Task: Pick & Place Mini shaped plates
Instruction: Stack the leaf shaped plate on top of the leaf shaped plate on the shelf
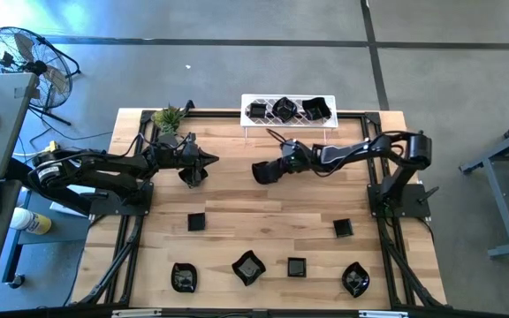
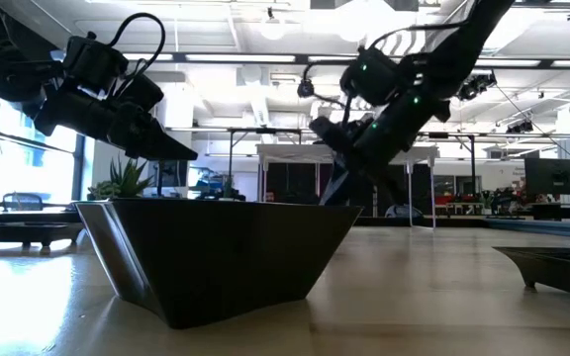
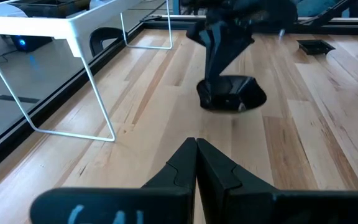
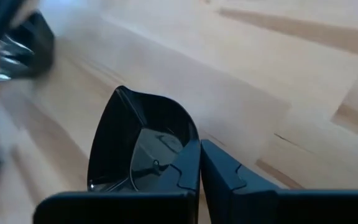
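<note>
My right gripper [image 1: 260,171] [image 4: 199,167] is shut on a glossy black mini plate [image 4: 138,146] with a wavy rim, near the table's middle, in front of the white rack [image 1: 287,122]. The left wrist view shows this plate [image 3: 232,94] under the right fingers, low over the wood. My left gripper [image 1: 210,161] [image 3: 196,148] hovers shut with nothing in it, left of that plate and pointing toward it. Three plates [image 1: 285,109] lie on the rack. Several more plates [image 1: 248,267] rest on the boards toward the near edge. My right gripper pinches the plate's rim wall [image 4: 192,144] between its two fingers, one finger [image 4: 182,177] inside the dish and one outside. The fingers come slanting down from the table's right side. The plate sits tilted below them; whether its base touches the wood, I cannot tell.
A small green plant [image 1: 168,117] stands at the far left corner. Black frame rails [image 1: 131,247] run along the table's left and right sides. One near plate [image 2: 216,252] fills the low view's foreground. Bare boards [image 1: 263,212] lie between the grippers and the near plates.
</note>
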{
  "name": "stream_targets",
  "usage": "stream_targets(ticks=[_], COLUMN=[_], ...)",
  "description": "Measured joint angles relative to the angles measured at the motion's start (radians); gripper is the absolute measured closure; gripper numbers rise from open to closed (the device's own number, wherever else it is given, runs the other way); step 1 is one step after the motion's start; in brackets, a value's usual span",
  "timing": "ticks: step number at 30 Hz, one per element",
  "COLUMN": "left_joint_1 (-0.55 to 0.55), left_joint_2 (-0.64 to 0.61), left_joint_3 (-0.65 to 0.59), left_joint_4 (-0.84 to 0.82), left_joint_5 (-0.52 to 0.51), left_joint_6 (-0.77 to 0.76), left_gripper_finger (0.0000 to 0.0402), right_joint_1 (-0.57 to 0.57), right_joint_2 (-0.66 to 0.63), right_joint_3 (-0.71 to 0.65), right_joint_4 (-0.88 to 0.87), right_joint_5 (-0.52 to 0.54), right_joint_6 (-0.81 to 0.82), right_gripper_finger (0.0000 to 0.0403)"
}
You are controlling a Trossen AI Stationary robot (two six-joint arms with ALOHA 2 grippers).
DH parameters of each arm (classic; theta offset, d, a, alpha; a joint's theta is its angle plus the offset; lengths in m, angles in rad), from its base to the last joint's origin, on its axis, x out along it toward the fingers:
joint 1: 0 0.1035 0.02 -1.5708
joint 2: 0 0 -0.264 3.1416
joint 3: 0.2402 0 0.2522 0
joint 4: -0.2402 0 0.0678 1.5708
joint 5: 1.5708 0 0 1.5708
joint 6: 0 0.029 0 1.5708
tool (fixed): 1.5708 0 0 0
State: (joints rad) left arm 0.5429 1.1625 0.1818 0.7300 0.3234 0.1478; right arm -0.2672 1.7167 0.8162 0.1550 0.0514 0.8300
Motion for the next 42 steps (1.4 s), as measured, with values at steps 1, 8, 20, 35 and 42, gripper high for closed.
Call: stream_targets(ticks=[1, 8, 20, 35, 42], left_joint_1=[0.0, 0.0, 0.0, 0.0, 0.0], left_joint_2=[0.0, 0.0, 0.0, 0.0, 0.0], left_joint_3=[0.0, 0.0, 0.0, 0.0, 0.0], left_joint_4=[0.0, 0.0, 0.001, -0.02, -0.026], left_joint_5=[0.0, 0.0, 0.0, 0.001, 0.001], left_joint_6=[0.0, 0.0, 0.0, 0.002, 0.003], left_gripper_finger=[0.0397, 0.0397, 0.0397, 0.0397, 0.0397], right_joint_1=[0.0, 0.021, -0.097, -0.293, -0.296], right_joint_2=[-0.012, -0.136, -0.393, -0.252, -0.229], right_joint_3=[0.0, 0.0, 0.15, 0.381, 0.382], right_joint_4=[0.0, -0.001, -0.285, -0.501, -0.517], right_joint_5=[0.001, 0.058, 0.324, 0.289, 0.353], right_joint_6=[0.003, 0.06, 0.142, 0.273, 0.334], right_gripper_finger=[0.04, 0.04, 0.0394, 0.0394, 0.0394])
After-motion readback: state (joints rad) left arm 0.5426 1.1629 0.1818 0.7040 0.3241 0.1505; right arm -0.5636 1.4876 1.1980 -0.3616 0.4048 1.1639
